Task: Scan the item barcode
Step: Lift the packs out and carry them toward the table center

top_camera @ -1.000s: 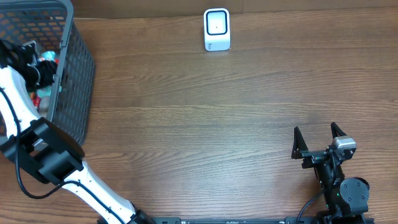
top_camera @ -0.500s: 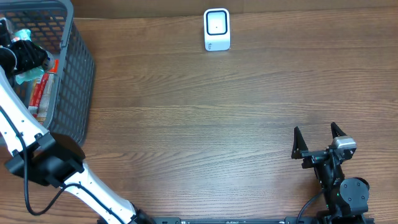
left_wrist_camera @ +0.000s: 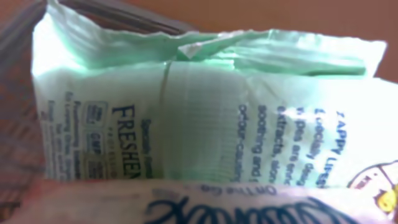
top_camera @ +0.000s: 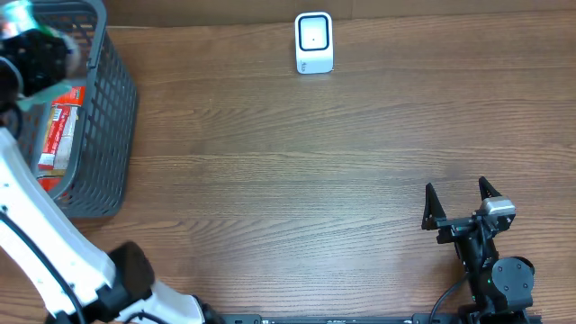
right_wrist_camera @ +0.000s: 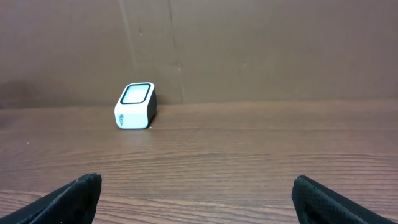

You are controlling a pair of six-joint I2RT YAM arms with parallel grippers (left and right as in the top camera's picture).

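- packet (left_wrist_camera: pixel 205 106): soft plastic pack, pale green fading to white, dark blue print. "FRESHEN" is legible and the smaller lines are blurred. No barcode can be made out on the face shown.
- Film crumpled along the top edge, with a fold or seam down the middle.
- Pose: fills the left wrist view, very close to the lens, long side across the frame.
- Position: overhead shows only a pale green blur over the grey basket (top_camera: pixel 108 108) at the table's far-left corner.
- scanner (top_camera: pixel 313 42): small white block with a dark-rimmed window tilted upward. It stands upright on the table's far edge, centre, well apart from the packet.
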